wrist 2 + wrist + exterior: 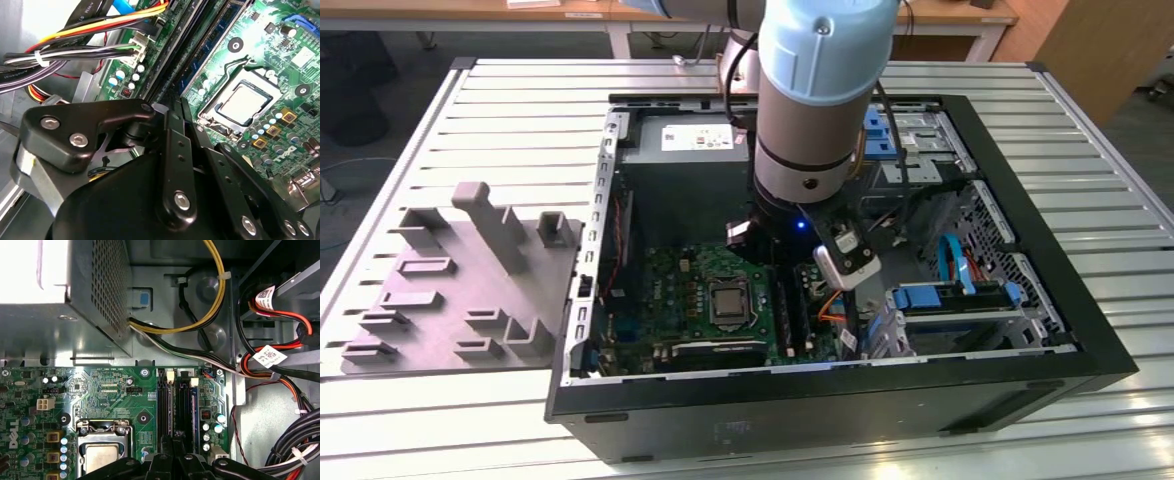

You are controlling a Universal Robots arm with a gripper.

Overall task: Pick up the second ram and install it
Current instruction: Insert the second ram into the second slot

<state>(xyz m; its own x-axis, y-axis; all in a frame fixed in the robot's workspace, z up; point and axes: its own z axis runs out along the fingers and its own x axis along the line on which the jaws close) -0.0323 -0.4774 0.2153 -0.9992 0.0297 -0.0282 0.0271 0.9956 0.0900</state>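
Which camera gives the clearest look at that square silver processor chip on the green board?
The second wrist view: the processor sits unobstructed, its whole metal lid and retaining frame visible. In the first wrist view the processor is cut off at the picture's edge. In the exterior view the processor appears small, deep inside the computer case.
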